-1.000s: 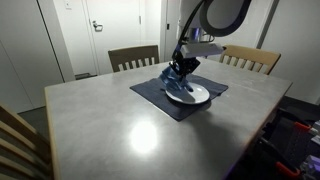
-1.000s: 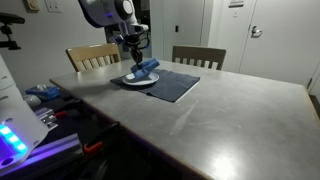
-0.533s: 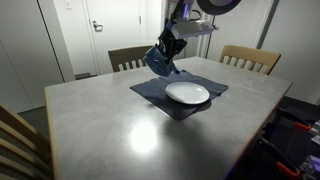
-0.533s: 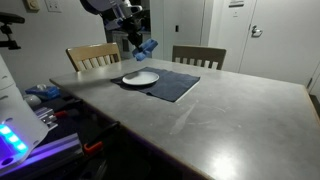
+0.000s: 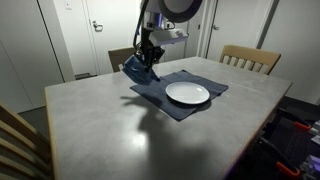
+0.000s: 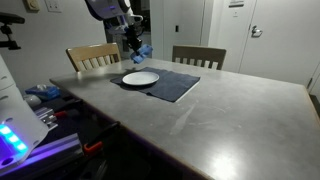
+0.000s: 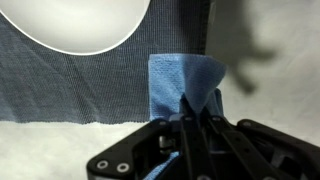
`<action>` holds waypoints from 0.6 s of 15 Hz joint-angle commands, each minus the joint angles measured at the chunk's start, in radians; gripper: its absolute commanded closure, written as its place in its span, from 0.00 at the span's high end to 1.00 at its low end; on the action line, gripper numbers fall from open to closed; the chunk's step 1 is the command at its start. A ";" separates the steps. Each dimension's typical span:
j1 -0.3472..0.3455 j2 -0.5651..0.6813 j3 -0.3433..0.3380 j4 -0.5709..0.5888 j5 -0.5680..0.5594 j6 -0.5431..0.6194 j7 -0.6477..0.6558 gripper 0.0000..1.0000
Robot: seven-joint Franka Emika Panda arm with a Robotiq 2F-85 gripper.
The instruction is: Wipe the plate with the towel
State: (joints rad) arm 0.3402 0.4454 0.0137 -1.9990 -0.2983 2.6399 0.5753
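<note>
- The arm's black two-fingered gripper (image 7: pixel 190 108) is closed tight, pinching a bunched fold of the small medium-blue soft cloth towel (image 7: pixel 182 80).
- In both exterior views the towel hangs in the air from the gripper (image 5: pixel 147 55), clear of the tabletop and off to one side of the plate.
- The wrist view shows the towel above the edge of the large flat dark navy square placemat (image 7: pixel 60 85).
- The round white shallow plate (image 5: pixel 188 93) lies on the placemat with nothing on it, well apart from the towel.
- The placemat lies flat on the grey table (image 5: pixel 100 125).
- Two wooden chairs (image 5: pixel 250 58) stand at the table's far side.
</note>
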 commanded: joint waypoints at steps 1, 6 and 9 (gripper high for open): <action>-0.053 0.114 0.033 0.111 0.116 -0.037 -0.152 0.02; -0.092 0.212 0.064 0.205 0.231 -0.112 -0.307 0.02; -0.073 0.200 0.041 0.214 0.217 -0.177 -0.309 0.02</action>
State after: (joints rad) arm 0.2677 0.6453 0.0555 -1.8206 -0.0905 2.5471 0.3031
